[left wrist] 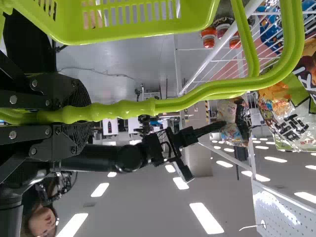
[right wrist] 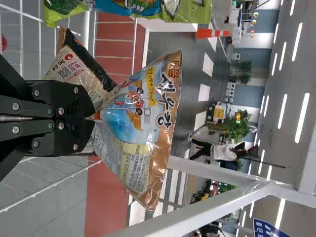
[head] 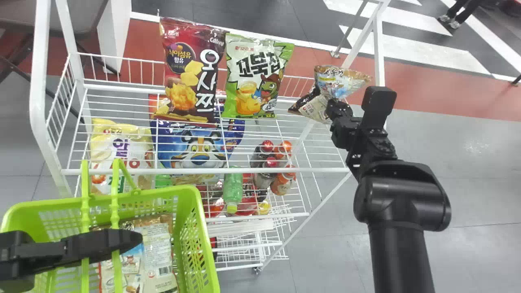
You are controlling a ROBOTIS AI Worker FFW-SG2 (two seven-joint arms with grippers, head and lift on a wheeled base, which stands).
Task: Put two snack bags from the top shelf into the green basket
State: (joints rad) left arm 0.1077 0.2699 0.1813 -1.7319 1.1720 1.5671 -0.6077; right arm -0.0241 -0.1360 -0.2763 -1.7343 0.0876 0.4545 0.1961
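Observation:
At the right end of the top shelf (head: 321, 170), my right gripper (head: 334, 106) is at a blue-and-bronze snack bag (head: 336, 83). In the right wrist view the right gripper (right wrist: 93, 120) is shut on that bag's (right wrist: 140, 118) pinched middle; the beige-and-black part is the same bag's other end. A red bag (head: 191, 73) and a green-and-white bag (head: 254, 77) stand upright further left. The green basket (head: 194, 228) at the lower left holds snack bags (head: 156, 248). My left gripper (head: 122, 240) stays over it, in the left wrist view the left gripper (left wrist: 81, 116) shut on its handles (left wrist: 123, 108).
Lower in the rack are a yellow-and-white bag (head: 120, 150), a blue bag with a tiger (head: 195, 150), several bottles (head: 270, 162) and a green bottle (head: 233, 187). A white post (head: 378, 53) rises behind the right gripper.

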